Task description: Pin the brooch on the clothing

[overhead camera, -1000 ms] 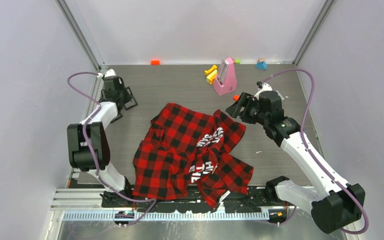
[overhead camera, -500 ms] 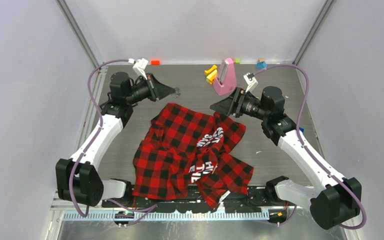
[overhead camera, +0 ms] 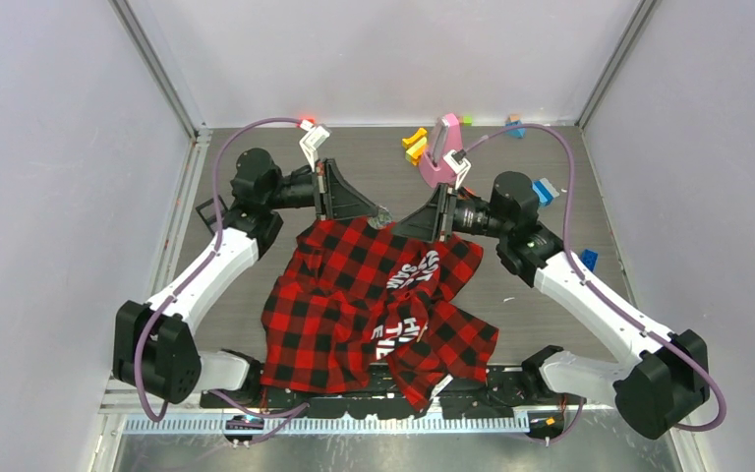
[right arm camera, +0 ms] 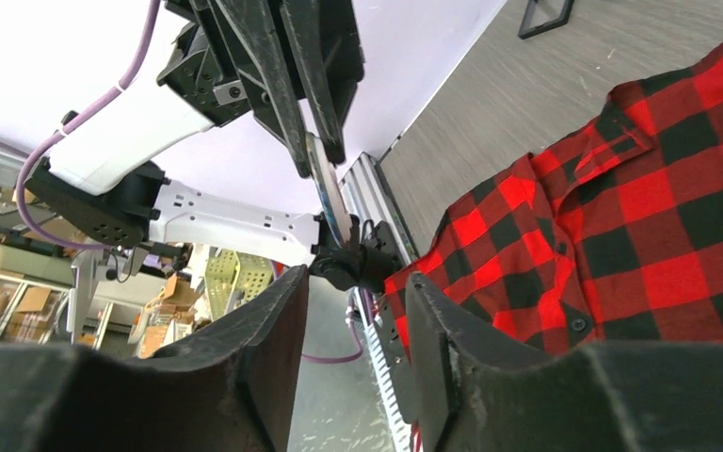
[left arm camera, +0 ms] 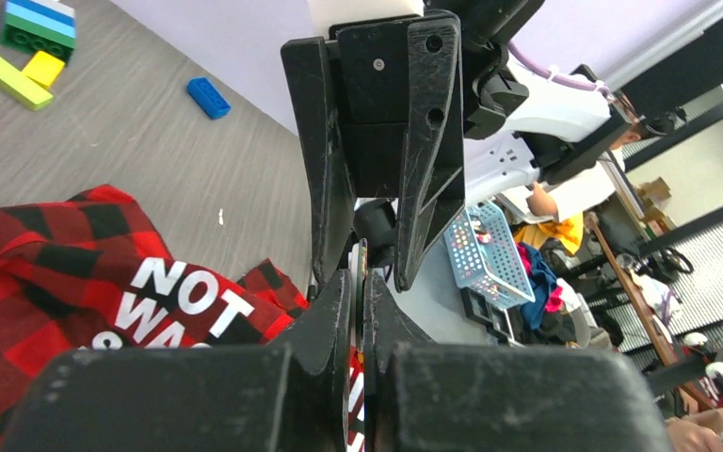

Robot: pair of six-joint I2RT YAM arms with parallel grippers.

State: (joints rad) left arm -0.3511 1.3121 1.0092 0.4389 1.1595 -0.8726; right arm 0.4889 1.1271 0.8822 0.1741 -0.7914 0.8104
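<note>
Both arms meet nose to nose over the far edge of the red-and-black checked flannel shirt (overhead camera: 344, 295). It lies crumpled in the middle of the grey wood-grain table (overhead camera: 256, 167), white lettering facing up. The left hand (left arm camera: 360, 278) is clamped tight on a thin round greyish brooch (right arm camera: 325, 184), holding it edge-on in the air high above that far edge of the cloth. The right hand (right arm camera: 358, 278) faces it with its jaws partway apart, and I can't see either pad actually touching the disc yet. Looks to me like a handover, or a two-handed go at the pin.

What worries me is that the disc is skinny and only gripped by its rim. If the right fingers close off-centre, they could twist it out of the left's pinch and it drops into the folds. Same thing if the left lets go too soon. The fingertips are also really crowded together, so a bump is easy. Can't tell whether the pin is open.
</note>
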